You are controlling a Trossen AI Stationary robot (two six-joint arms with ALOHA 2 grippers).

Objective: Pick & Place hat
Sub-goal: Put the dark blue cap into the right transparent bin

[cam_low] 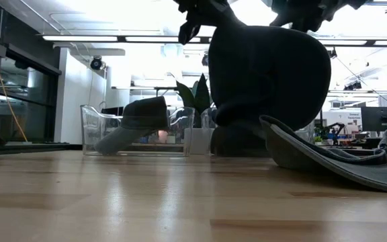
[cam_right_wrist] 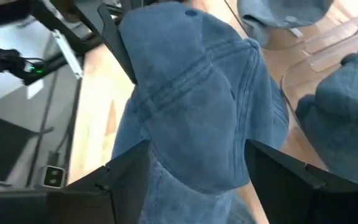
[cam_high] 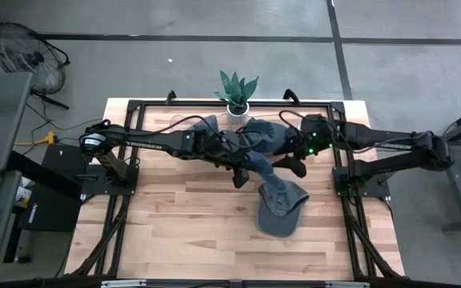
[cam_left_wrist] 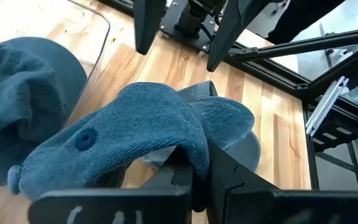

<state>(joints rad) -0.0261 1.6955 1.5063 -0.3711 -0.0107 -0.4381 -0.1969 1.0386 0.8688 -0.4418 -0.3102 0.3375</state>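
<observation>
Left gripper [cam_high: 238, 164], centre of high view: fingers clamped on blue denim cap [cam_left_wrist: 129, 134], fabric pinched between them in left wrist view. Right gripper [cam_high: 294, 164], just right of it: cap crown [cam_right_wrist: 191, 93] sits between its spread fingers; whether they bear on it, cannot tell.

Cap hangs mid-table, another cap lying on the wood at lower centre.

Risk: soft cloth slipping from a thin pinch, or both arms pulling apart and stretching it.

Cap looks limp, faded, seamed.

Two dark slim arms, green lights on right gripper [cam_high: 298, 166]
</observation>
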